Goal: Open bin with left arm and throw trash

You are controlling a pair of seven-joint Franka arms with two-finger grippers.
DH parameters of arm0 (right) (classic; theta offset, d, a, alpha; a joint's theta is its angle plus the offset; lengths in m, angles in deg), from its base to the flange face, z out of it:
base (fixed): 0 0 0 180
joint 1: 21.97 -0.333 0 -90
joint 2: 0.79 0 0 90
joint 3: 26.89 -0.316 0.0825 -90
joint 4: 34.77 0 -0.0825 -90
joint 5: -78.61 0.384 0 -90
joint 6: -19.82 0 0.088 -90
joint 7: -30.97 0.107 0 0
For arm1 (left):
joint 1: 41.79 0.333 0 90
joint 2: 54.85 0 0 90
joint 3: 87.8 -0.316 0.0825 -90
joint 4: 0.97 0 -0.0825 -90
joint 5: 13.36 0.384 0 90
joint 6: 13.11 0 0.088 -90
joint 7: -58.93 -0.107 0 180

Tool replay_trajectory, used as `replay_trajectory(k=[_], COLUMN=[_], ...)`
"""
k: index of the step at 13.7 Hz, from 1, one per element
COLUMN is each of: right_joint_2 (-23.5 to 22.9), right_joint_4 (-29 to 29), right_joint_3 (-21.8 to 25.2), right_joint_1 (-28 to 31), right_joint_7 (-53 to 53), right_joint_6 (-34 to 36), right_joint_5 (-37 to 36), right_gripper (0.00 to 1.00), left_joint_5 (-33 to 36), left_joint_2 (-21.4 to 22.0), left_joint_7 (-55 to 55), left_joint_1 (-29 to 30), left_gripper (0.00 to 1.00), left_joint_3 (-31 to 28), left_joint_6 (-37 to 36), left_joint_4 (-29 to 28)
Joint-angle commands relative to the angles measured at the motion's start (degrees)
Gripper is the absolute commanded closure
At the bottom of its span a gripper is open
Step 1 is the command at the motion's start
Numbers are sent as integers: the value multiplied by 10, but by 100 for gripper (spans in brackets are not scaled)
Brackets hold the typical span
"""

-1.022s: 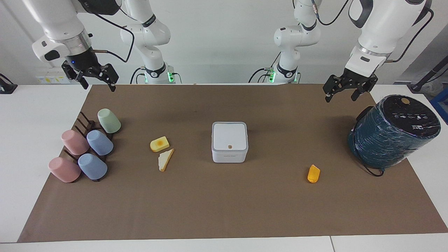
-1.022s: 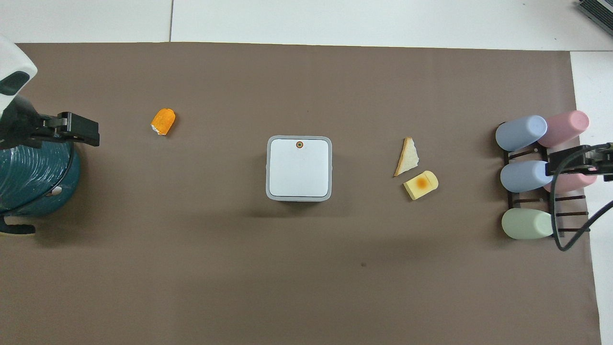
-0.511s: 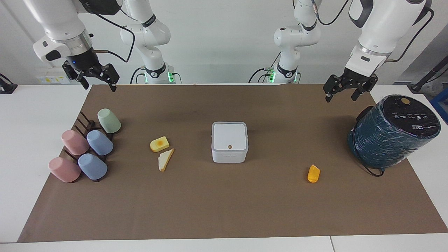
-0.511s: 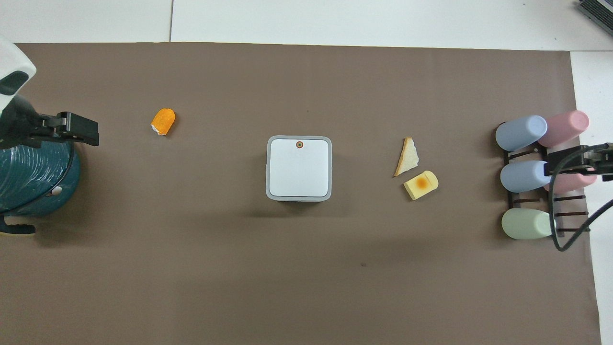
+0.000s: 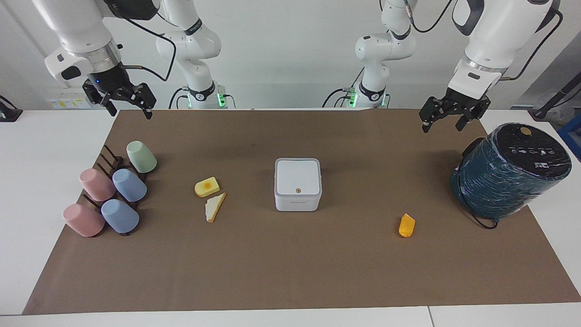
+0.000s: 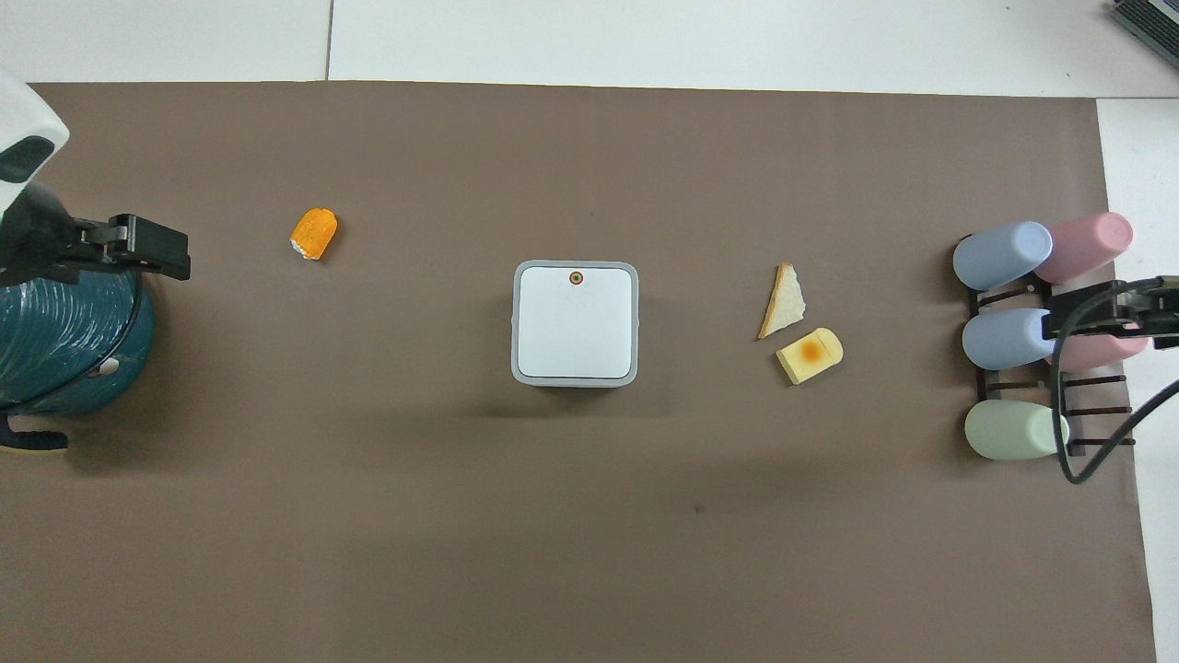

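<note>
The bin (image 5: 297, 184) (image 6: 576, 322), a small white square box with its lid down, stands mid-mat. Three pieces of trash lie on the mat. The yellow block (image 5: 207, 186) (image 6: 810, 354) and the bread triangle (image 5: 214, 207) (image 6: 783, 301) lie toward the right arm's end. The orange wedge (image 5: 406, 225) (image 6: 314, 232) lies toward the left arm's end. My left gripper (image 5: 442, 126) (image 6: 138, 249) hangs open and empty in the air over the teal cylinder's edge. My right gripper (image 5: 129, 109) (image 6: 1096, 313) hangs open and empty above the cup rack.
A large dark teal cylinder (image 5: 510, 170) (image 6: 64, 341) leans at the left arm's end of the brown mat (image 5: 290, 272). Several pastel cups (image 5: 129, 185) (image 6: 1004, 339) lie on a dark rack at the right arm's end.
The right gripper has not moved. The left gripper, the bin and the trash have not moved.
</note>
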Motion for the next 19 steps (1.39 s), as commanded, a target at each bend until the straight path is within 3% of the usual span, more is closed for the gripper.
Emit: replay_trajectory(k=[1,14,19], right_joint_2=[15,15,26], right_joint_4=[-18,-30,-151], right_joint_3=[0,-1,-1], right_joint_1=[2,2,-21], right_joint_7=[-18,-10,66], right_joint_6=[-6,-18,-155], right_joint_5=[0,1,8], right_gripper=[0,0,0], left_joint_5=[3,3,3], left_joint_2=[14,18,18], left_joint_7=[-5,-7,-6], left_joint_1=[1,-4,-5], left_gripper=[0,0,0], left_joint_3=[0,0,0], left_joint_6=[12,12,12], left_joint_4=[-16,-18,-18])
